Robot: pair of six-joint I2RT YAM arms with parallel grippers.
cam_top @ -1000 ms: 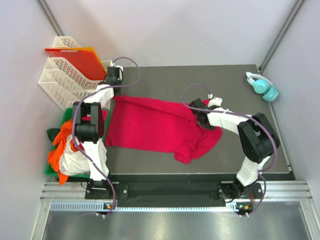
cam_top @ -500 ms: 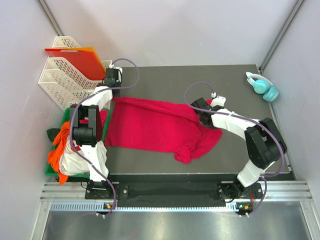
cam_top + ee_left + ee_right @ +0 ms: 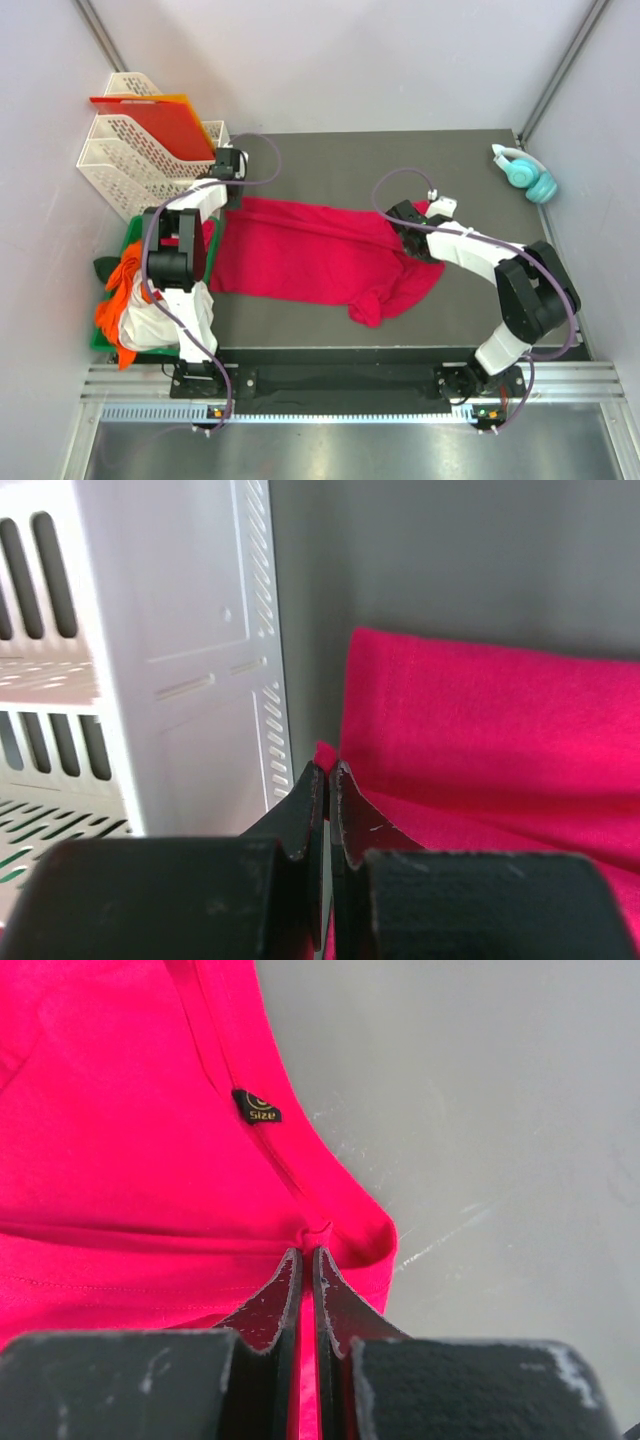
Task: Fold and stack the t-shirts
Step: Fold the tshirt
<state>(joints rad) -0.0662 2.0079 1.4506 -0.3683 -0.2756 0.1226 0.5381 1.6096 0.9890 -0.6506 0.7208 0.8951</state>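
One black neck tag [image 3: 257, 1107] on the crimson t-shirt [image 3: 100, 1110] reads "size".

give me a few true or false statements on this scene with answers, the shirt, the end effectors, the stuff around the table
1. The left end effector and the right end effector are each shut on the red t-shirt. True.
2. The teal headphones lie on the red t-shirt. False: they sit at the far right corner, apart from it.
3. The red t-shirt is folded into a neat square. False: it lies spread across the table, bunched at its near right part.
4. A black size label shows by the collar seam. True.
5. The pile of other shirts is beside the right arm. False: it is beside the left arm.
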